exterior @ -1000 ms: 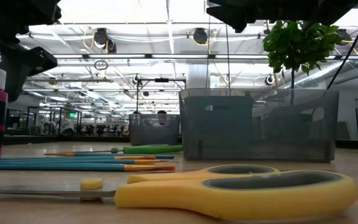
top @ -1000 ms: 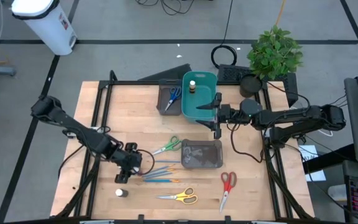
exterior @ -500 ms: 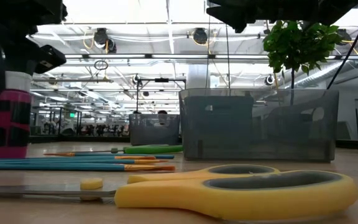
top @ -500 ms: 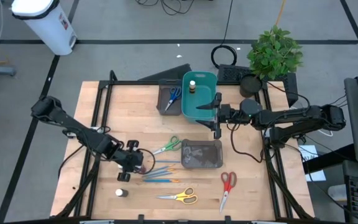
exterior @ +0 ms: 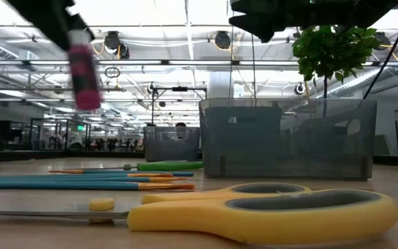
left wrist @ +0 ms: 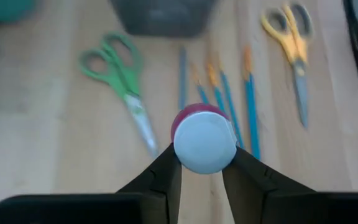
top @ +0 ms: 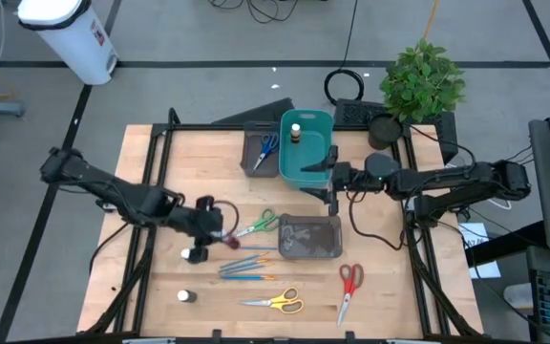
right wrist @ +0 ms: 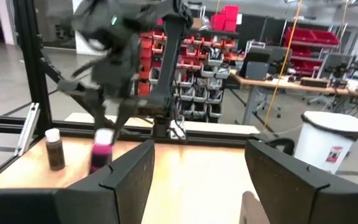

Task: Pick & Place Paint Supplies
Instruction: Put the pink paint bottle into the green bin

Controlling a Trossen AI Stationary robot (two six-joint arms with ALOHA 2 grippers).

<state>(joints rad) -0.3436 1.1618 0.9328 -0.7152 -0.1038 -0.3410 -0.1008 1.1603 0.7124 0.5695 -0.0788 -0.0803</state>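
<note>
My left gripper [top: 220, 233] is shut on a small paint bottle [exterior: 83, 69] with a magenta label and pale cap, held above the table's middle left. Below it lie several blue-and-orange brushes [top: 246, 266], green scissors [top: 256, 225] and yellow scissors [top: 277, 303]. Red scissors [top: 349, 285] lie near the right edge. A second, brown bottle [top: 187, 296] stands on its base near the near edge. My right gripper [top: 333, 182] is open and hovers beside the teal bin [top: 318, 158], which holds another bottle [top: 295, 131]. Blue scissors [top: 267, 145] lie in a far grey tray. My left gripper pinches the magenta bottle at its pale cap end [left wrist: 204, 146], one finger [left wrist: 166, 177] on each side. The fingers come from above, slanting. The bottle is lifted clear of the table and hangs tilted below them [exterior: 83, 83].
A dark grey tray [top: 310, 236] stands at the table's middle, another [top: 254, 153] at the far edge next to the teal bin. A potted plant [top: 423, 81] stands at the far right corner. Bare wood lies along the table's left side [top: 151, 191].
My left gripper has risen and moved toward the table's far and right side, carrying the magenta bottle. The bottle, upright and low by the table a second ago, is now lifted clear and tilted. The right arm has kept still.
</note>
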